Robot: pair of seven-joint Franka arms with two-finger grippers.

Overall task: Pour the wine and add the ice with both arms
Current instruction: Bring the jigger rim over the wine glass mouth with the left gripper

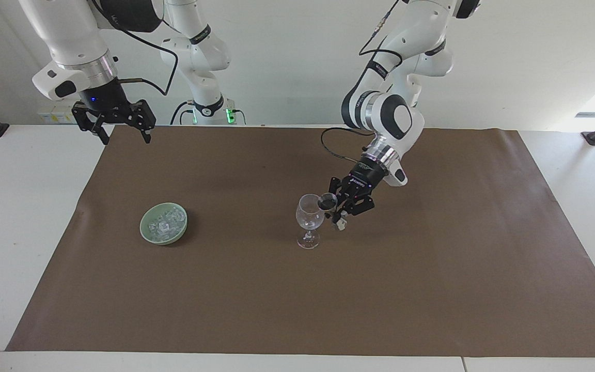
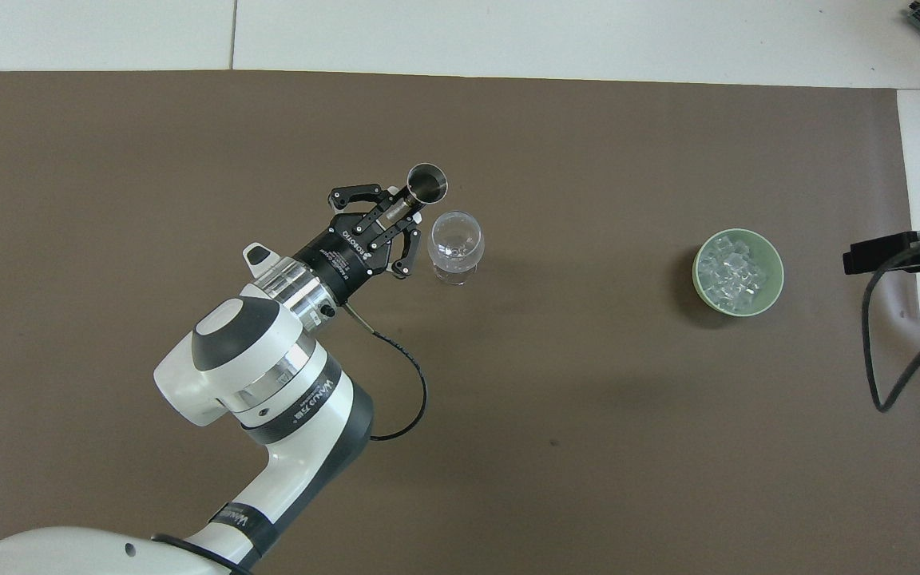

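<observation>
- The table [image 1: 13, 217] is white, and a brown mat [image 1: 287, 289] covers most of its top; every place below is given from the wine glass.
- The left arm [image 1: 385, 111] reaches down over the mat from its own end of the table, its wrist angled toward the wine glass.
- The right arm [image 1: 70, 46] waits raised over the mat's edge, well apart from the wine glass, toward its own end of the table and nearer to the robots.
- The right gripper [image 1: 120, 135] hangs there with its fingers spread wide and nothing between them.
- The left gripper [image 1: 340, 213] is just beside the wine glass, toward the left arm's end, clamped tight on the stem of a small cup.
- The bowl [image 1: 163, 223] is pale green and sits on the mat, well apart from the wine glass toward the right arm's end of the table.
- The wine glass [image 1: 309, 219] stands upright on the mat near the table's middle, clear, with no dark liquid visible in it.
- The small cup [image 1: 327, 202] is tilted, its dark mouth at the rim of the wine glass; whether the two touch I cannot tell.
- The ice [image 1: 166, 221] lies piled in the bowl as small clear cubes.
</observation>
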